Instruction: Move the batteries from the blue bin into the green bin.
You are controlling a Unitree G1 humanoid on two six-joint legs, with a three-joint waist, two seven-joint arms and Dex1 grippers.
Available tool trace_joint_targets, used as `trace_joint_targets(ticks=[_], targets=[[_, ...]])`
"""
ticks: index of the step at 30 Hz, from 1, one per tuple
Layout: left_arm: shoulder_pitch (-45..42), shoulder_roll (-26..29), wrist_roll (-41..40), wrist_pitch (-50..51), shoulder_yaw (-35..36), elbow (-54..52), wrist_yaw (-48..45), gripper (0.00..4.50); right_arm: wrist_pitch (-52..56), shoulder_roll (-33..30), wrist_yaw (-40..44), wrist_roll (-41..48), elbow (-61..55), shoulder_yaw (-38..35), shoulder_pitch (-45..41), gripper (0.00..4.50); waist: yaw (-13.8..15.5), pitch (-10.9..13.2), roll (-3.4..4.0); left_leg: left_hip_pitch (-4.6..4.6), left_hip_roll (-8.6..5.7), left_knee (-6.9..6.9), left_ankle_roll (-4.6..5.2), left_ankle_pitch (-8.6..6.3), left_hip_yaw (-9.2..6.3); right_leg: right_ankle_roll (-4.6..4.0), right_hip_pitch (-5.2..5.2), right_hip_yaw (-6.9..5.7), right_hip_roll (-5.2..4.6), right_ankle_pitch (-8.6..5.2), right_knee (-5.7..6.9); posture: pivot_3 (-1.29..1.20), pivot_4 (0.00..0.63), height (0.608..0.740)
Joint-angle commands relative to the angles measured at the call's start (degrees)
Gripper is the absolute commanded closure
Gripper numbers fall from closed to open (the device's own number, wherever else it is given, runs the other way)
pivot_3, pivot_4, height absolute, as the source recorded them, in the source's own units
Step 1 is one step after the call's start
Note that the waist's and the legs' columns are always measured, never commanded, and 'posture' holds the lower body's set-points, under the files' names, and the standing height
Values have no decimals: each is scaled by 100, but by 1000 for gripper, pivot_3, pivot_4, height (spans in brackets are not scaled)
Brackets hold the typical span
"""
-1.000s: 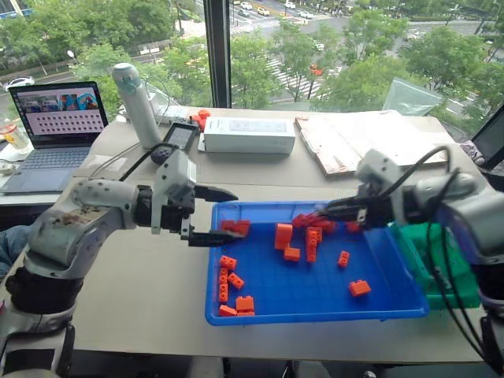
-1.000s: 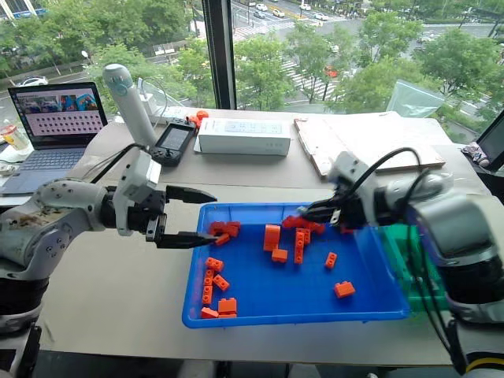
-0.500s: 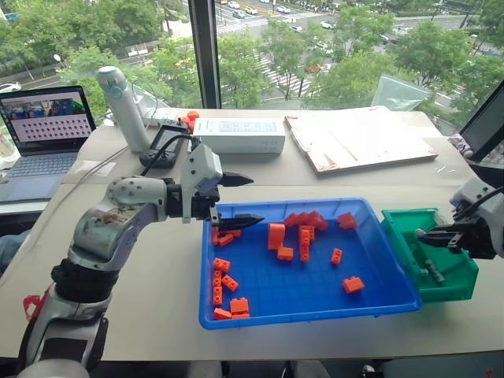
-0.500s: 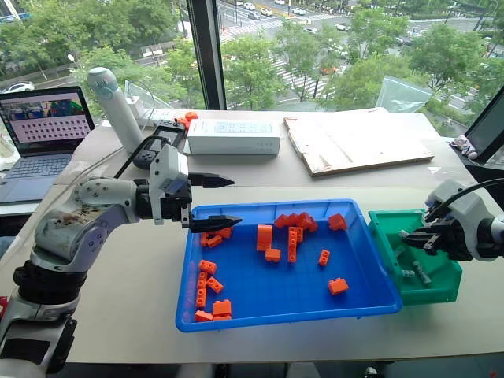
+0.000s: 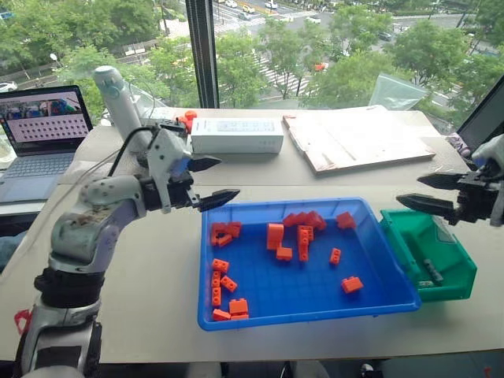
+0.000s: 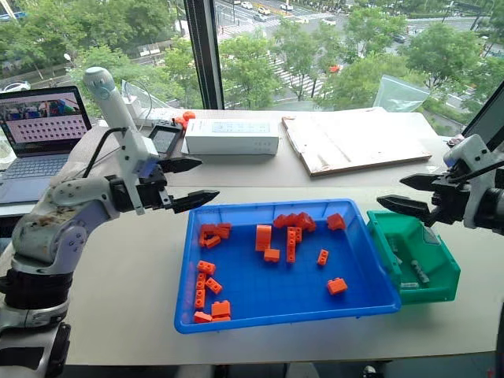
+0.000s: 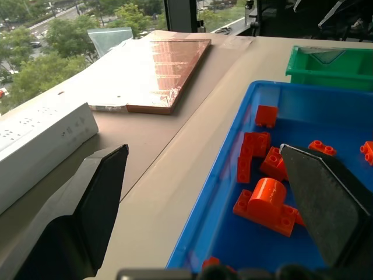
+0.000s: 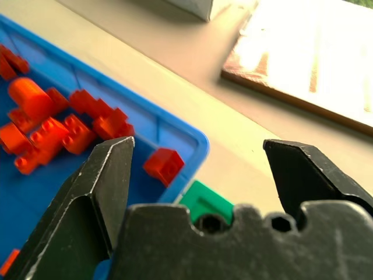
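Right eye view: the right gripper [image 6: 411, 194], pinched shut over the blue bin [image 6: 370, 303] a second ago, is now hovering wide open and empty above the green bin [image 6: 441, 287]. Batteries [image 6: 415, 273] are lying inside it, suggesting a completed drop. The left gripper [image 6: 186, 183] is hanging open, empty, beside the blue bin.

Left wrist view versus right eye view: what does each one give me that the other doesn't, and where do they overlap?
Left wrist view, not the right eye: a close look between the open fingers of the left gripper, with the studs on the nearest orange bricks readable.

Right eye view, not the left wrist: the batteries lying in the green bin, the open right gripper above that bin, and the laptop.

Both: the blue bin holding orange bricks, the green bin, the wooden board and the white box.
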Motion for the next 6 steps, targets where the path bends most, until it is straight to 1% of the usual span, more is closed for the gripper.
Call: trace_joint_targets(ticks=[1,3,4,6], targets=[[184,-22,-226,140,372,-359,276,0,-762,251,-307,-163,274,-203,96,291,49,1,1,-1,0,5,0,0,-1,0,4,-9,0,0,0,0,150,740],[269,-3,-237,280,411,-443,424,0,-953,400,-450,-276,421,-55,41,291,61,1,1,-1,1,11,-1,-1,-1,4,2,-13,-2,3,-1,0,150,740],[315,111,-120,353,301,-446,442,0,-1011,442,-494,-318,458,14,-4,291,59,1,1,0,2,18,-37,-22,-2,4,0,-16,-2,4,-2,0,150,740],[439,221,53,290,177,-398,439,0,-1117,505,-586,-412,538,149,-121,291,52,1,2,0,1,19,-44,-25,1,6,-1,-12,-4,14,-4,0,150,740]])
